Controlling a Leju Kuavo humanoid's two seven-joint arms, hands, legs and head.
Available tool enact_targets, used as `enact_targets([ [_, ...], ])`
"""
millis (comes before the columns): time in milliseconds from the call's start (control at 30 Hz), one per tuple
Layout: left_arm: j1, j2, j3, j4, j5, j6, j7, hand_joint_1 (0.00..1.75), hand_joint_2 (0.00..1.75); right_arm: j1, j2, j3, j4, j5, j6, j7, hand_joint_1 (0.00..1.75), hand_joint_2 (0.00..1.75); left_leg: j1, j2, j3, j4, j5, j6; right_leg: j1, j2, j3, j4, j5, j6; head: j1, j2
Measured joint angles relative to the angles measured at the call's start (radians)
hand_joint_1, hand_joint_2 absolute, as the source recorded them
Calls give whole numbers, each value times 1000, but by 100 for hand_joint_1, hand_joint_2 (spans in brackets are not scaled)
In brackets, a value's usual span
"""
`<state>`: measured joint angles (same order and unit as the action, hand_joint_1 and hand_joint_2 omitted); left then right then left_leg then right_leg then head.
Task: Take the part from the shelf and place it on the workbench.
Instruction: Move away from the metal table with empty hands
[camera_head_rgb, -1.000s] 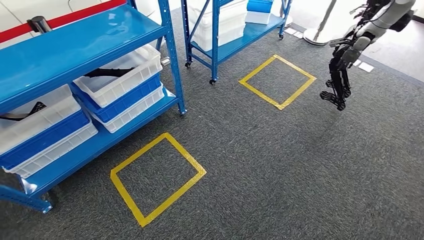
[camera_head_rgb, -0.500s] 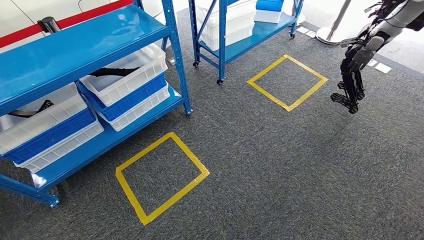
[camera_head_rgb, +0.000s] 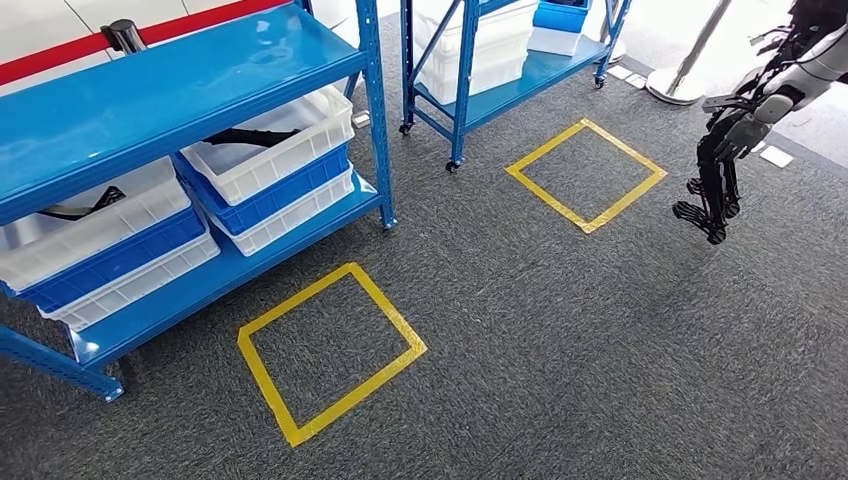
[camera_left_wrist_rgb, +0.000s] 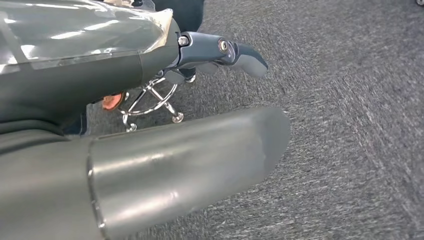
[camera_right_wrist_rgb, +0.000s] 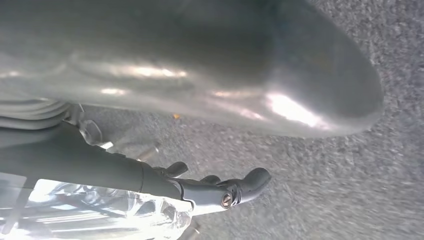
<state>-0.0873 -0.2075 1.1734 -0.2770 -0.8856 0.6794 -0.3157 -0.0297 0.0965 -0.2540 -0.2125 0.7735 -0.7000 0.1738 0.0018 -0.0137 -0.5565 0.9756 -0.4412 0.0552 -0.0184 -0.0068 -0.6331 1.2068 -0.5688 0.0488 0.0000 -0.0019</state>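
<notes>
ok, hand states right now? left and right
Left hand: holding nothing visible; open.
Right hand: open, hanging over the carpet, holding nothing.

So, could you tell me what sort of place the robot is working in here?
Most likely a warehouse or factory stockroom: blue metal shelving carries stacked white and blue storage bins, and yellow tape squares mark spots on the grey carpeted floor.
</notes>
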Motion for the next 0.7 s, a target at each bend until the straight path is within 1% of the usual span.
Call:
enact_targets([
  [33,0,-1,10,0,5,0,-10,0,0,0,-1,-6,-1,9,0,-3,0,0,1,-3,0,5,-4,-5,-5,0,35,-77,33,10,0,0],
  [67,-1,-1,19,0,9,0,-18,0,0,0,-1,-12,-2,19,0,-5,0,0,0,-5,0,12,-9,-13,-7,1,65,-143,60,14,1,0],
  [100,-1,-2,29,0,12,0,-25,0,0,-1,-1,-19,-4,29,0,-6,0,0,-2,-7,-1,19,-16,-20,-8,2,83,-185,76,10,0,0],
  [133,-2,-1,39,0,14,0,-31,0,0,-2,0,-26,-5,39,0,-8,0,0,-4,-7,-1,22,-23,-26,-7,3,88,-198,79,1,0,0],
  [167,-2,-1,48,1,15,0,-38,0,0,-2,1,-34,-6,48,0,-9,0,0,-6,-8,-1,23,-28,-31,-5,3,86,-197,79,-10,0,0],
  [200,-3,-1,58,1,17,0,-44,0,0,-3,2,-43,-7,58,0,-11,0,0,-3,-7,-1,24,-32,-34,-6,3,89,-197,78,-20,-1,0],
  [233,-3,-1,67,1,20,0,-50,0,0,-3,2,-51,-7,66,0,-14,0,0,0,-6,-1,29,-37,-37,-7,3,92,-198,78,-27,-1,0],
  [267,-4,-2,76,2,22,0,-56,0,0,-3,2,-60,-8,73,0,-17,0,0,2,-4,-6,45,-49,-41,-9,3,96,-199,79,-33,-2,0],
  [300,-5,-2,85,3,24,0,-63,0,0,-3,2,-69,-8,79,0,-22,0,0,5,-1,-21,80,-70,-46,-11,3,101,-199,80,-38,-3,0],
  [333,-6,-2,93,5,26,0,-70,0,0,-3,3,-79,-8,84,0,-26,0,0,6,2,-46,134,-101,-51,-10,3,102,-200,79,-41,-4,0],
  [367,-8,-2,100,7,26,0,-76,0,0,-2,3,-90,-8,88,0,-30,0,0,7,4,-82,203,-135,-56,-10,2,103,-199,77,-43,-5,0],
  [400,-9,-2,106,10,26,0,-81,0,0,-2,3,-101,-8,93,0,-33,0,0,8,6,-118,268,-160,-59,-9,2,104,-199,75,-45,-5,0],
  [433,-9,-1,112,13,26,0,-85,0,0,-2,2,-112,-8,97,0,-36,0,0,9,8,-146,312,-170,-60,-8,2,105,-199,73,-46,-5,0],
  [467,-9,-1,117,16,26,0,-87,0,0,-2,2,-122,-8,101,0,-38,0,0,9,9,-157,320,-158,-57,-6,2,108,-199,70,-47,-5,0],
  [500,-9,-1,120,18,26,0,-89,0,0,-2,2,-130,-8,106,0,-39,0,0,8,10,-147,287,-127,-53,-5,2,113,-199,66,-47,-5,0],
  [567,-11,0,126,21,27,0,-93,0,0,-2,2,-145,-8,116,0,-41,0,0,3,12,-86,147,-45,-33,-3,3,124,-200,57,-44,-5,0],
  [600,-14,1,129,21,26,0,-95,0,0,-2,3,-151,-9,121,0,-43,0,0,-1,14,-60,90,-22,-24,0,3,127,-202,51,-41,-5,0],
  [633,-16,1,132,22,26,0,-96,0,0,-3,4,-157,-9,125,0,-44,0,0,-6,16,-42,53,-12,-15,1,3,130,-205,46,-36,-5,0],
  [700,-19,2,138,23,26,0,-97,0,0,-4,5,-167,-9,131,0,-45,0,0,-12,15,-34,34,-19,-6,5,1,146,-202,47,-21,-5,0],
])
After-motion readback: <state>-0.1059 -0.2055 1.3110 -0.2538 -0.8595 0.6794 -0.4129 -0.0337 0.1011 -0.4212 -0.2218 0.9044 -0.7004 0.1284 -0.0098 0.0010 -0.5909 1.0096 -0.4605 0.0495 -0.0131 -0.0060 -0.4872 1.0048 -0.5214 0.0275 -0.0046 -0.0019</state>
